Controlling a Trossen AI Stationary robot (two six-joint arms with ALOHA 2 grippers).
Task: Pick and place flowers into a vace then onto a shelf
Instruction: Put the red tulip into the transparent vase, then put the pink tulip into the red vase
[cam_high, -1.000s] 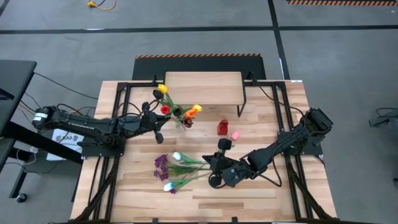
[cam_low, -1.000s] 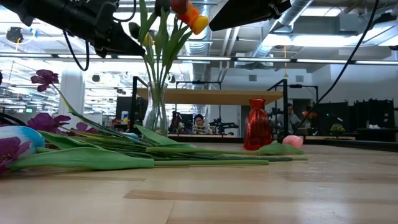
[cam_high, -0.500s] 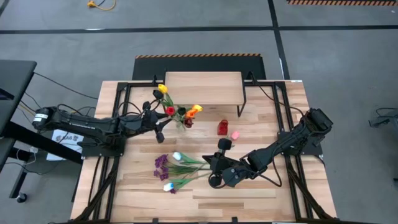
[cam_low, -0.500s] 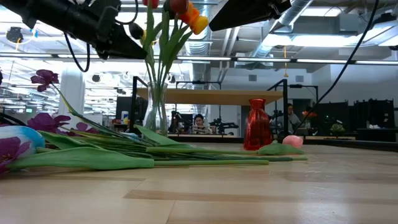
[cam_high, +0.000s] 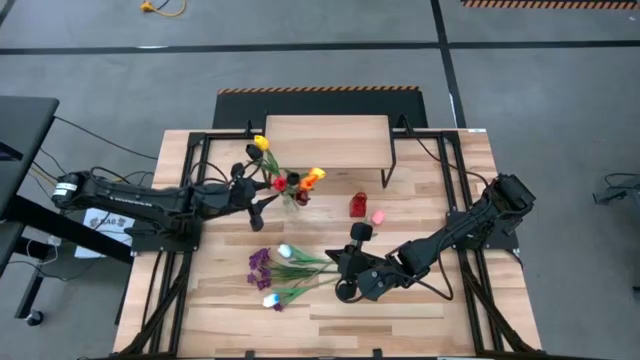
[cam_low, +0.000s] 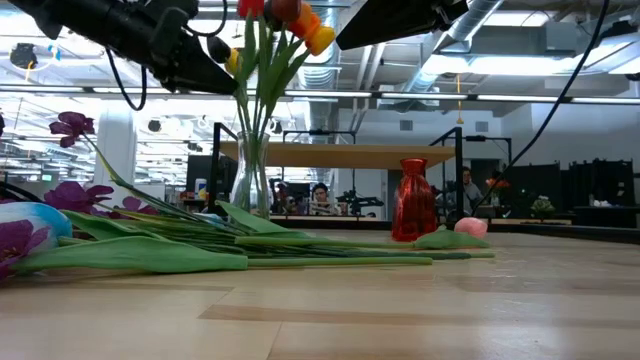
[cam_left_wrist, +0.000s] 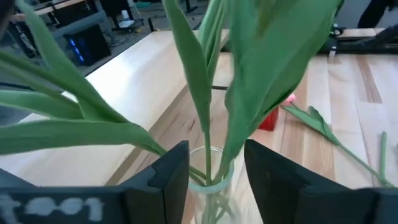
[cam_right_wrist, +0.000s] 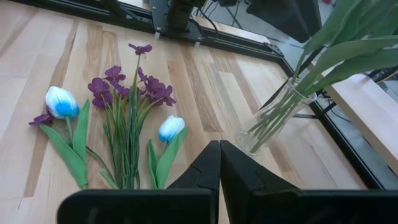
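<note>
A clear glass vase (cam_high: 291, 198) stands on the table and holds several tulips (cam_high: 290, 180) with yellow, red, orange and dark heads. My left gripper (cam_high: 262, 201) is open beside it, up at the stems. In the left wrist view its fingers (cam_left_wrist: 171, 171) stand on either side of the stems (cam_left_wrist: 208, 140), above the vase rim (cam_left_wrist: 208, 182). More flowers (cam_high: 278, 268), purple sprigs and white-blue tulips, lie flat on the table. My right gripper (cam_high: 345, 270) is shut above the table at their stem ends. The shelf (cam_high: 327, 140) stands at the far edge.
A small red vase (cam_high: 358, 205) and a pink object (cam_high: 378, 216) sit on the table to the right of the glass vase. Black frame rails run along both sides of the table (cam_high: 420, 310). The near part of the table shows bare wood.
My left gripper has stayed about where it was and has opened. The red tulip head has moved, from left of the vase to among the other heads above it. My right arm has kept still.
</note>
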